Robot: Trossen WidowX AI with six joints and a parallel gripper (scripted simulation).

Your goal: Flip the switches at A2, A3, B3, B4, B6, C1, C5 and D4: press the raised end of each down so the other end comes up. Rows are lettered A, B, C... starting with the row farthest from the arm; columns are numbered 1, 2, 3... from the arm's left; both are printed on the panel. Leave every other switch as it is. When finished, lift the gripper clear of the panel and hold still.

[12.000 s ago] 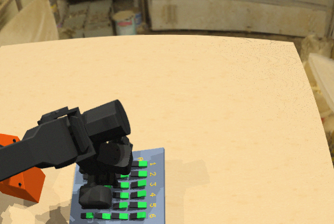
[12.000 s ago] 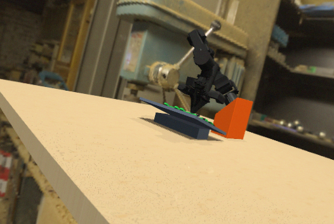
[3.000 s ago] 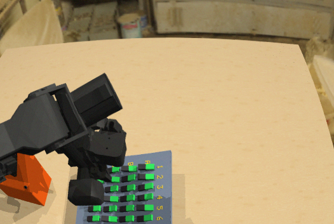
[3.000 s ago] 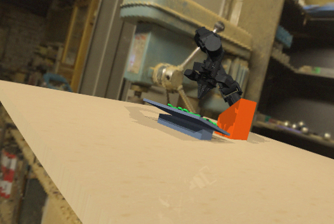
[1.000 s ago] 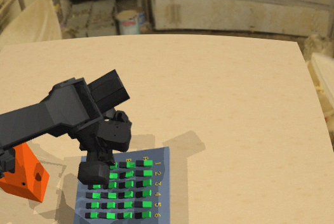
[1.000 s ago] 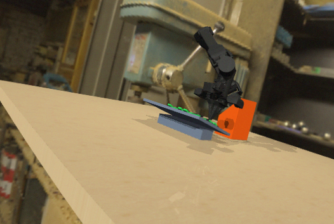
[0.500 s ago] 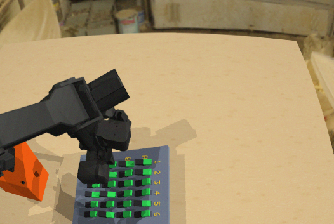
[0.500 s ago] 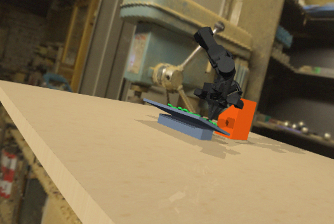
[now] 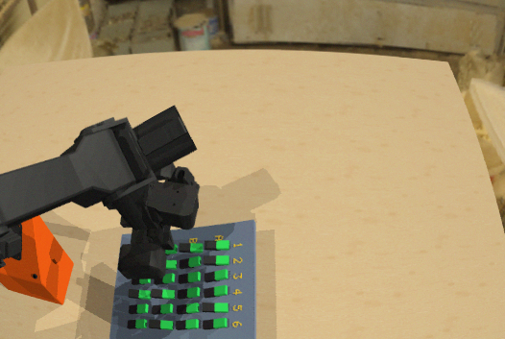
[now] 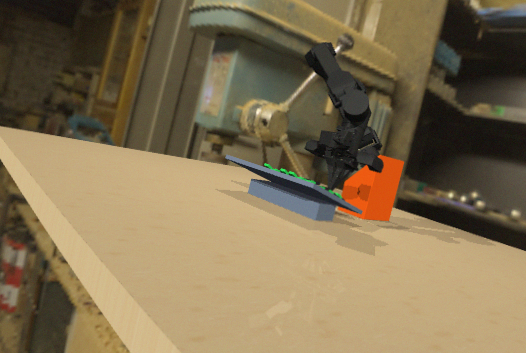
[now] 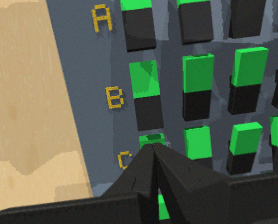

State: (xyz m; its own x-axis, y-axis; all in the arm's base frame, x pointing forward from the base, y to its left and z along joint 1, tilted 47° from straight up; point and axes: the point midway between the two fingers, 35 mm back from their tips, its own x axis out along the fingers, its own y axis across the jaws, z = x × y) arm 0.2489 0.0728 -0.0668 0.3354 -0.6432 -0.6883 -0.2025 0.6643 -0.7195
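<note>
The blue-grey panel [image 9: 248, 236] [image 10: 292, 202] [image 11: 82, 65] stands tilted on its base, with rows of black-and-green rocker switches. My gripper [image 9: 170, 247] [image 10: 331, 188] [image 11: 152, 151] is shut and empty, its tips pointing down at switch C1 [image 11: 151, 138]. The tips cover the lower part of C1; whether they touch it I cannot tell. Switch B1 [image 9: 196, 247] [image 11: 149, 112] and switch A1 [image 9: 222, 245] [image 11: 140, 30] lie beyond it toward the far edge. Switch C2 [image 11: 198, 142] is just right of the tips in the wrist view. The arm hides part of row D in the top view.
An orange block [image 9: 50, 270] [image 10: 382, 191] stands on the table [image 9: 360, 174] [image 10: 200, 271] on the arm's side of the panel. The arm's links reach over the panel's column 1 side.
</note>
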